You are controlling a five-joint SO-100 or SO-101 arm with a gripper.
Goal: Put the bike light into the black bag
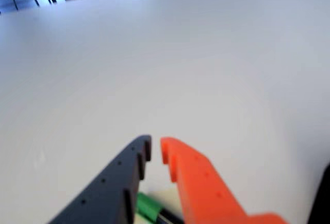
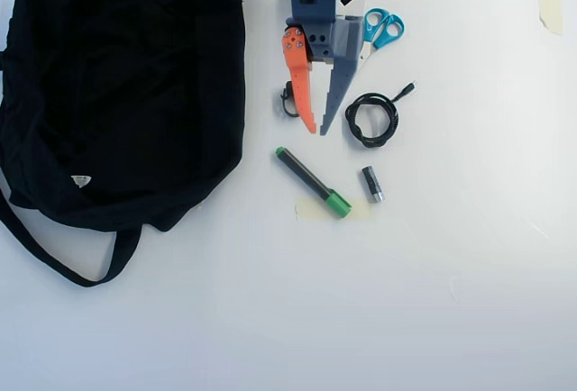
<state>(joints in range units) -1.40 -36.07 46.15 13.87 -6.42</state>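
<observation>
The bike light (image 2: 288, 101) lies on the white surface (image 2: 433, 301) near its top edge in the overhead view, mostly hidden just left of the tool's orange finger — only a small black loop shows. The tool (image 2: 318, 130) hangs above the surface with its tips close together, a narrow gap, nothing between them. The black bag (image 2: 126, 85) fills the top left corner. A coiled cable (image 2: 371, 119) lies right of the tool, blue scissors (image 2: 383, 27) above it, a green-capped marker (image 2: 312, 182) and small cylinder (image 2: 371, 184) below.
</observation>
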